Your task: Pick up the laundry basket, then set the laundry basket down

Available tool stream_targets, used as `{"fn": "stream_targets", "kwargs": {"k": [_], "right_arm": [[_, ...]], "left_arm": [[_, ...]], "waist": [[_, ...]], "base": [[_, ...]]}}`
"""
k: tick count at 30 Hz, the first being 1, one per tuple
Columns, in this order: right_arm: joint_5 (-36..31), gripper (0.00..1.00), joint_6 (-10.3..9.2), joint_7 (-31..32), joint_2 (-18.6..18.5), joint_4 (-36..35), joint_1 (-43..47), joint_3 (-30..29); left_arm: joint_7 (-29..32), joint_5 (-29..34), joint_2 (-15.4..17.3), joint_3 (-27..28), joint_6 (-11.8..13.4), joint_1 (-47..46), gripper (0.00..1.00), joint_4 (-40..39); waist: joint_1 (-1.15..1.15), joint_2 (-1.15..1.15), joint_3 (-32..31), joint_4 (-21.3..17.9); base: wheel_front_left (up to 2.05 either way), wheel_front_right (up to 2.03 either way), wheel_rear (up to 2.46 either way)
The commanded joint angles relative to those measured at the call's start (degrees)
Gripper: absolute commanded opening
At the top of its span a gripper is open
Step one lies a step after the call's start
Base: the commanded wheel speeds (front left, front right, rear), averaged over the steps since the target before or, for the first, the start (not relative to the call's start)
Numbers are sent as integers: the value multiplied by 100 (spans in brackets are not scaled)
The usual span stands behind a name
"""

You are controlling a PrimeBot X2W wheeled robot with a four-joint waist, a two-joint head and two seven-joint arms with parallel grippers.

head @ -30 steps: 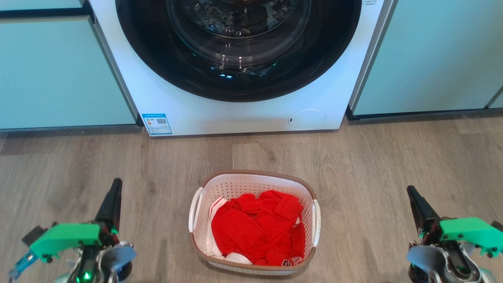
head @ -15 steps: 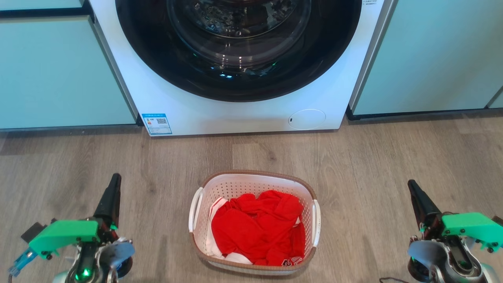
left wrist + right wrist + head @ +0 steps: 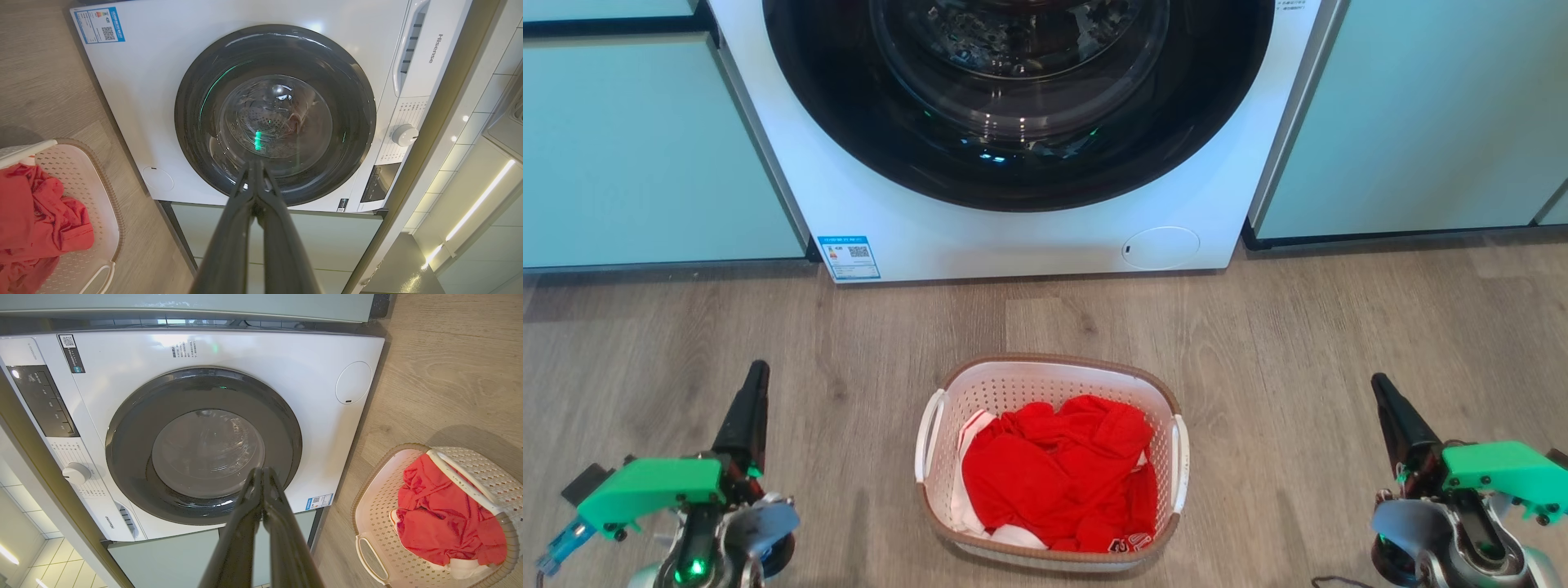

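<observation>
Down low on the left side, the left gripper (image 3: 756,371) points up, its fingers pressed together on nothing. The right gripper (image 3: 1379,382) is the same. Between them, well apart from both, the laundry basket (image 3: 1013,384) sits on the floor (image 3: 686,327) near the washing machine (image 3: 1013,245). Red clothes (image 3: 1058,474) hide its bottom.

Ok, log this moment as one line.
phase: pre-grasp | laundry basket: on floor before washing machine, holds red clothes, untouched | left gripper: shut, left of basket, apart | right gripper: shut, right of basket, apart
</observation>
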Motion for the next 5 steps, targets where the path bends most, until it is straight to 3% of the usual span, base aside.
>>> {"fn": "stream_targets", "kwargs": {"k": [1, 5], "right_arm": [[-6, 0, 40, 34, -68, -206, -264, 81], [-10, 0, 40, 39, -64, -205, -264, 75]], "left_arm": [[29, 4, 37, 184, -38, -274, 0, -171], [33, 8, 33, 189, -38, -275, 0, -171]], "waist": [[0, -1, 0, 0], [0, -1, 0, 0]], "base": [[0, 0, 0], [0, 0, 0]]}}
